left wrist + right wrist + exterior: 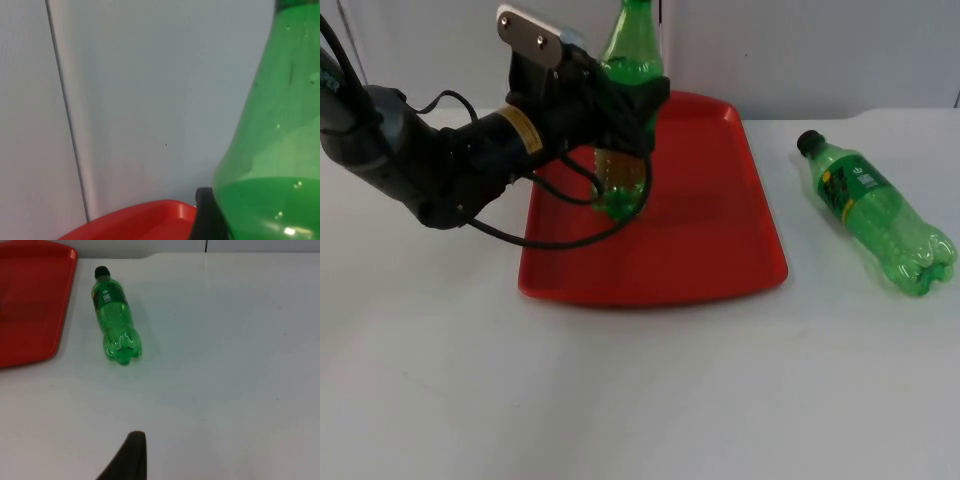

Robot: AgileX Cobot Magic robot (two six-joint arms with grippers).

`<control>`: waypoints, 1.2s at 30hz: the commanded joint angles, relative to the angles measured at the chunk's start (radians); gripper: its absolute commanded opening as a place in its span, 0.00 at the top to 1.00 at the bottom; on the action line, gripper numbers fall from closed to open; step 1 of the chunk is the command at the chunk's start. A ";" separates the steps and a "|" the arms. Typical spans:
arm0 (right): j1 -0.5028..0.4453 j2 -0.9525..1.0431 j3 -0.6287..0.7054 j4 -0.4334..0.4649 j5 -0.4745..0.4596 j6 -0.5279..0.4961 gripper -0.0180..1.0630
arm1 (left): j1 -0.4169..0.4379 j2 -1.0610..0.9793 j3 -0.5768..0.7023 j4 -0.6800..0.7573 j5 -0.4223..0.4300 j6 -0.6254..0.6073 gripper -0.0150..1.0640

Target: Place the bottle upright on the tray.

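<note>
Your left gripper [625, 125] reaches in over the red tray [720, 230], its fingers pinching the upright bottle [625, 60] at mid-body. This bottle is clear green plastic with a tapering shoulder and neck; its base [618, 200] shows below the fingers, over the tray's rear left part, though you cannot tell whether it touches the tray floor. In the left wrist view the same upright bottle [275, 150] stands close against a black finger [205, 215], with fine droplets on its glossy green wall and the tray's rounded red rim [145, 215] beneath, before the grey partition wall [150, 75].

The tray is a smooth, shallow rectangle of red plastic with rounded corners and a raised lip, resting on the matt white tabletop [620, 400].

A second bottle [875, 215], green with a dark cap, a printed label and a lobed base, lies on its side on the tabletop to the right of the tray, well apart from your left gripper. The right wrist view shows the second bottle [114, 320] just beside the tray edge [60, 315]. One fingertip of your right gripper [127, 457] waits over the bare tabletop; you cannot tell how its fingers stand.
</note>
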 commanded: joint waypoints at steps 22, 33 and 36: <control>-0.006 -0.004 0.002 -0.003 -0.007 -0.004 0.01 | -0.001 0.005 0.002 0.049 -0.063 -0.007 0.19; -0.006 -0.004 0.002 -0.003 -0.007 -0.004 0.01 | 0.002 0.005 0.002 0.120 0.035 -0.009 0.19; -0.006 -0.004 0.002 -0.003 -0.007 -0.004 0.01 | 0.009 0.005 0.002 0.120 0.035 -0.018 0.19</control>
